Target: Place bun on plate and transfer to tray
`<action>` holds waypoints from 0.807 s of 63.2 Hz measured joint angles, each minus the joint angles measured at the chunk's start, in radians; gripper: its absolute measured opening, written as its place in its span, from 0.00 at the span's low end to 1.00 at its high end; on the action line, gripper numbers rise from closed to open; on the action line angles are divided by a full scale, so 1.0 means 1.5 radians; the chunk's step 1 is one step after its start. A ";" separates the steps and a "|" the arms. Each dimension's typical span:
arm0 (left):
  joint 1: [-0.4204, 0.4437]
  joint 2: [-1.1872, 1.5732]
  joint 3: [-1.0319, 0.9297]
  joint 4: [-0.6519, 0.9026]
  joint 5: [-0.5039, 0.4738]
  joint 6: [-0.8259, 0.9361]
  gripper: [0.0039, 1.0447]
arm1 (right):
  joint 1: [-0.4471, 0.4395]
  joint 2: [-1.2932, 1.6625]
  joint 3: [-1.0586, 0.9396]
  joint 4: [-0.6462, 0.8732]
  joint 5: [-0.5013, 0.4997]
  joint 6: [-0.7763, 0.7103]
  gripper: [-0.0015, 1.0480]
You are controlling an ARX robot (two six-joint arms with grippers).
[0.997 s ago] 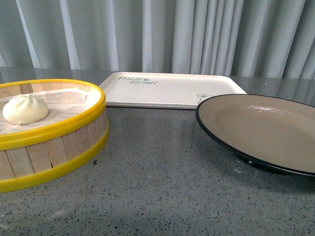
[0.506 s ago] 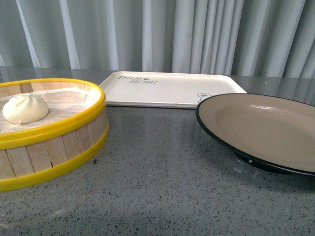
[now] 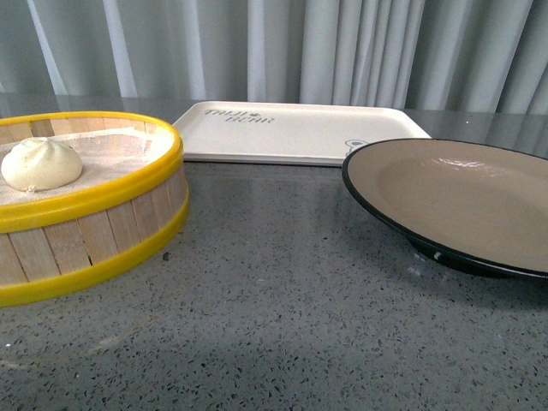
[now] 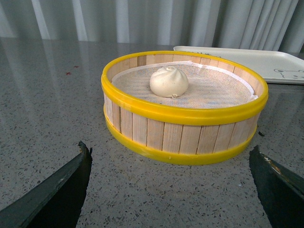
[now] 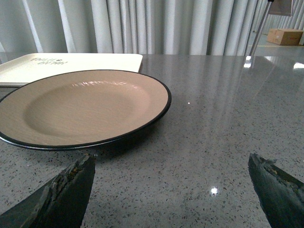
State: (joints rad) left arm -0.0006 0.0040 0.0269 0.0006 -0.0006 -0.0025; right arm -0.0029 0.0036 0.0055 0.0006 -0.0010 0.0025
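Open room: the grey speckled stone surface (image 3: 274, 325) lies open between the round wooden steamer basket with yellow rims (image 3: 103, 231) on the left and the wide shallow beige plate with a black rim (image 3: 454, 201) on the right. This lane runs back to the flat cream-white rectangular tray (image 3: 300, 133).
Edges: the tray's near lip lies just behind the plate's far rim and near the basket's far right side. Whether plate and tray touch cannot be told.
Bun: the small round white pleated bun (image 4: 169, 81) rests on the white cloth lining (image 4: 213, 92) inside the basket, near its middle.
In the way: the basket's raised yellow top rim rings the bun on all sides.
Left gripper (image 4: 169, 149): jaws spread wide, holding nothing, low over the surface just before the basket and apart from it.
Right gripper (image 5: 171, 159): jaws spread wide, holding nothing, on the near side of the plate and apart from it.
Around: pale pleated curtains (image 3: 342, 51) hang behind the surface. A cardboard box (image 5: 285, 35) stands far off past its edge.
Change: against one second ago, basket, tray and plate all show slightly higher in the front view. Their places relative to one another are the same, with the bun still in the basket.
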 joint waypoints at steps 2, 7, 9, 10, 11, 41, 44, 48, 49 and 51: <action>0.000 0.000 0.000 0.000 0.000 0.000 0.94 | 0.000 0.000 0.000 0.000 0.000 0.000 0.92; 0.000 0.000 0.000 0.000 0.000 0.000 0.94 | 0.000 0.000 0.000 0.000 0.000 0.000 0.92; 0.000 0.000 0.000 0.000 0.000 0.000 0.94 | 0.000 0.000 0.000 0.000 0.000 0.000 0.92; 0.000 0.000 0.000 0.000 0.000 0.000 0.94 | 0.000 0.000 0.000 0.000 0.000 0.000 0.92; 0.000 0.000 0.000 0.000 0.000 0.000 0.94 | 0.000 0.000 0.000 0.000 0.000 0.000 0.92; 0.186 0.432 0.267 0.056 0.102 -0.054 0.94 | 0.000 0.000 0.000 0.000 0.000 0.000 0.92; 0.194 0.475 0.309 0.077 0.097 -0.050 0.94 | 0.000 0.000 0.000 0.000 0.000 0.000 0.92; 0.181 0.548 0.376 0.091 0.074 -0.039 0.94 | 0.000 0.000 0.000 0.000 0.000 0.000 0.92; 0.172 0.567 0.393 0.090 0.070 -0.036 0.94 | 0.000 0.000 0.000 0.000 0.000 0.000 0.92; 0.155 0.596 0.418 0.084 0.070 -0.032 0.94 | 0.000 0.000 0.000 0.000 0.000 0.000 0.92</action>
State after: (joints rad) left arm 0.2317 0.8978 0.6540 0.1261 0.1043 -0.0505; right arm -0.0029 0.0036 0.0055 0.0006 -0.0010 0.0025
